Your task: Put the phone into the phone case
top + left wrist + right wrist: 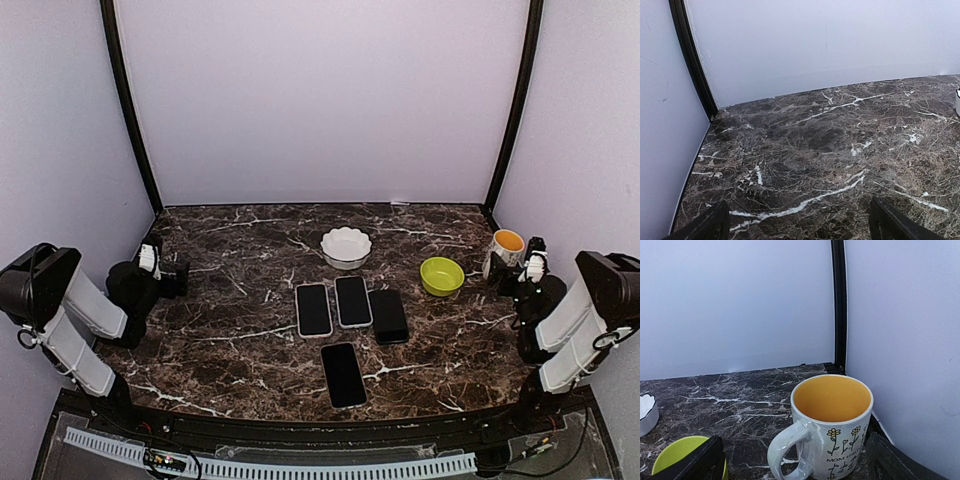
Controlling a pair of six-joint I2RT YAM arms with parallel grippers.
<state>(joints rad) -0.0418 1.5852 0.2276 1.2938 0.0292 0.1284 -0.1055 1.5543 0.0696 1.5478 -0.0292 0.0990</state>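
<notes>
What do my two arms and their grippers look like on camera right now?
Both match. The left arm and right arm have white link sections between bulky black joint housings, with a thin black cable looped near each lower joint. Each wrist carries a small white piece behind a black gripper: left gripper, right gripper. The fingers look matte black, unmarked.
</notes>
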